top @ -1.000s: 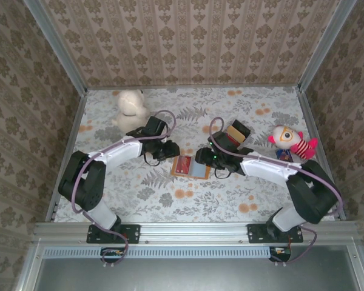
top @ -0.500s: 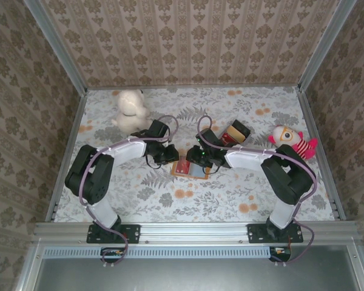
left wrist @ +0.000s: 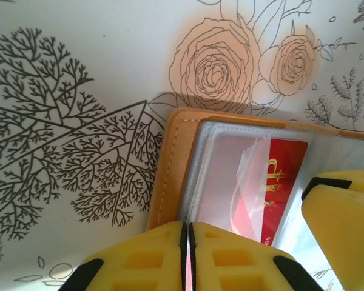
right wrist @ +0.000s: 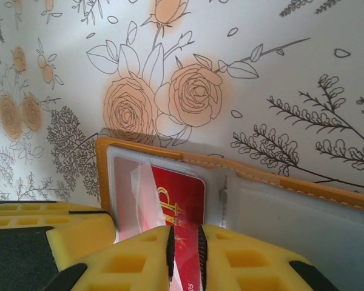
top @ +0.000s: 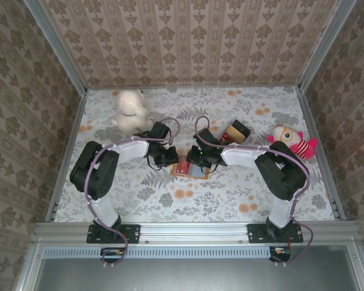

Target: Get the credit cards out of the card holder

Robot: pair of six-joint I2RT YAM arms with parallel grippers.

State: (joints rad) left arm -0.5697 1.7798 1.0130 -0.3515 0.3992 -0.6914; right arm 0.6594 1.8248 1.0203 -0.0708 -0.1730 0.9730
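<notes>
Right wrist view shows my right pincer [right wrist: 185,254] nearly shut, with the near end of a red credit card [right wrist: 183,194] below its still parted pads. The card holder [right wrist: 139,148] lies open and flat in the middle of the bench [right wrist: 279,60], between the two arms. My left pincer [left wrist: 187,254] is pressed almost closed on the pocket page's edge. I judge this anchors the holder so the card slides free rather than dragging it along.
</notes>
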